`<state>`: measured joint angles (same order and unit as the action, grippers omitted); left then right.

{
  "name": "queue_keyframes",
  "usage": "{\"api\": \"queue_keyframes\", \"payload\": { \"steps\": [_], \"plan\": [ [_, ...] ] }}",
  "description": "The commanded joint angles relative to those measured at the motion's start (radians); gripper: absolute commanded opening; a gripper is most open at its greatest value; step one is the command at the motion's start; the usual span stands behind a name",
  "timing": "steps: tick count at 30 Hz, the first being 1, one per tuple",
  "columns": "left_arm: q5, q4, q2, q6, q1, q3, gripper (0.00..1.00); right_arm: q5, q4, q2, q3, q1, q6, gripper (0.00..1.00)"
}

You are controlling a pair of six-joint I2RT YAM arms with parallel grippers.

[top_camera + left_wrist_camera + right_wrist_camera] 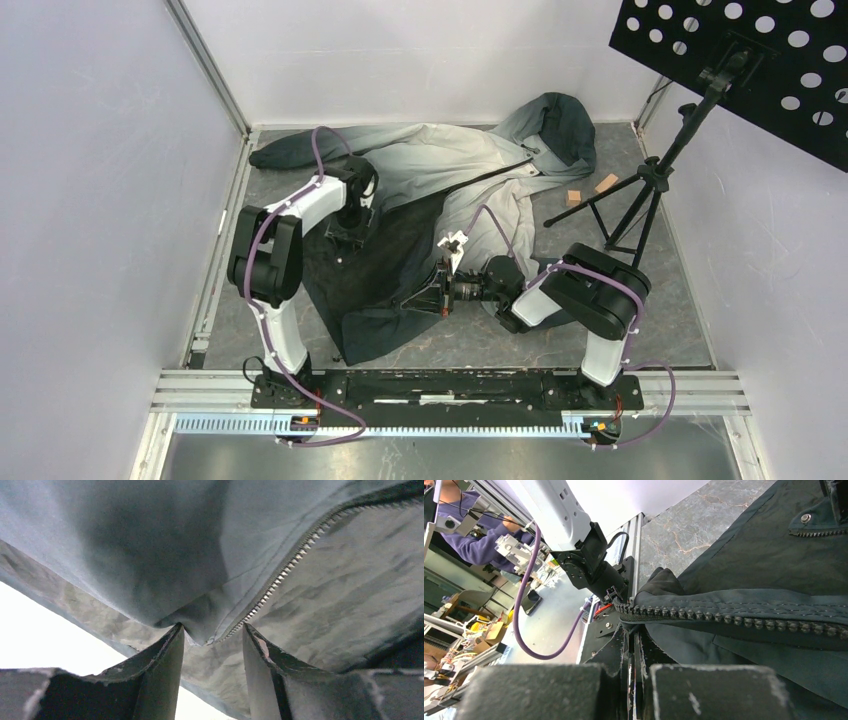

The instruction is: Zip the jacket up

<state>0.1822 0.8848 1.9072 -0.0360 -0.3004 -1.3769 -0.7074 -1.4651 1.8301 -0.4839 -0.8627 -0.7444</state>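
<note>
On the marbled table, right gripper reaches leftward, pinching jacket.

Your left arm bends out over the left side of the jacket. Its wrist points down, with the jaws apart and a corner of cloth between them. Your right arm lies low at the jacket's near edge, jaws pinched shut on it.

Robotics lab: walled test cell, alu rail, cluttered benches.
</note>
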Motion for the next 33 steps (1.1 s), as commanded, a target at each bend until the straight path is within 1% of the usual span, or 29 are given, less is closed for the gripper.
{"api": "queue_keyframes", "payload": {
  "steps": [1, 6, 9, 12, 14, 16, 18, 20, 24, 26, 29, 33],
  "plan": [
    [0.014, 0.014, 0.031, 0.029, 0.01, -0.009, 0.51, -0.019, -0.107, 0.003, -0.024, 0.004, 0.009, 0.0],
    [-0.009, 0.01, 0.056, 0.027, 0.026, -0.011, 0.4, -0.021, -0.112, 0.02, -0.031, 0.003, 0.001, 0.0],
    [-0.002, 0.01, 0.058, 0.031, 0.03, -0.006, 0.4, -0.025, -0.12, 0.017, -0.03, 0.004, -0.006, 0.01],
    [-0.008, 0.011, 0.06, 0.035, 0.03, 0.005, 0.45, -0.022, -0.111, 0.011, -0.028, 0.004, 0.006, 0.0],
    [-0.02, 0.012, 0.069, 0.035, 0.031, 0.003, 0.44, -0.02, -0.102, 0.015, -0.031, 0.003, 0.007, 0.0],
    [-0.025, 0.017, 0.072, 0.035, 0.03, -0.005, 0.36, -0.023, -0.112, 0.018, -0.033, 0.003, 0.0, 0.0],
    [-0.026, 0.013, 0.061, 0.031, 0.032, -0.004, 0.23, -0.024, -0.11, 0.02, -0.035, 0.004, -0.001, 0.0],
    [-0.04, 0.008, 0.042, 0.029, 0.033, -0.008, 0.16, -0.019, -0.088, 0.016, -0.037, 0.005, 0.007, 0.0],
    [-0.101, -0.003, -0.02, 0.021, 0.04, -0.01, 0.06, 0.009, -0.02, -0.027, -0.025, 0.006, 0.047, 0.0],
    [-0.142, -0.007, -0.068, 0.017, 0.044, -0.007, 0.03, 0.03, 0.017, -0.045, -0.021, 0.005, 0.069, 0.0],
    [-0.23, -0.028, -0.136, 0.01, 0.057, 0.015, 0.02, 0.059, 0.064, -0.051, -0.022, 0.005, 0.07, 0.0],
    [-0.413, -0.085, -0.227, -0.028, 0.08, 0.058, 0.02, 0.084, 0.084, -0.049, -0.03, 0.005, 0.045, 0.0]
  ]
}}
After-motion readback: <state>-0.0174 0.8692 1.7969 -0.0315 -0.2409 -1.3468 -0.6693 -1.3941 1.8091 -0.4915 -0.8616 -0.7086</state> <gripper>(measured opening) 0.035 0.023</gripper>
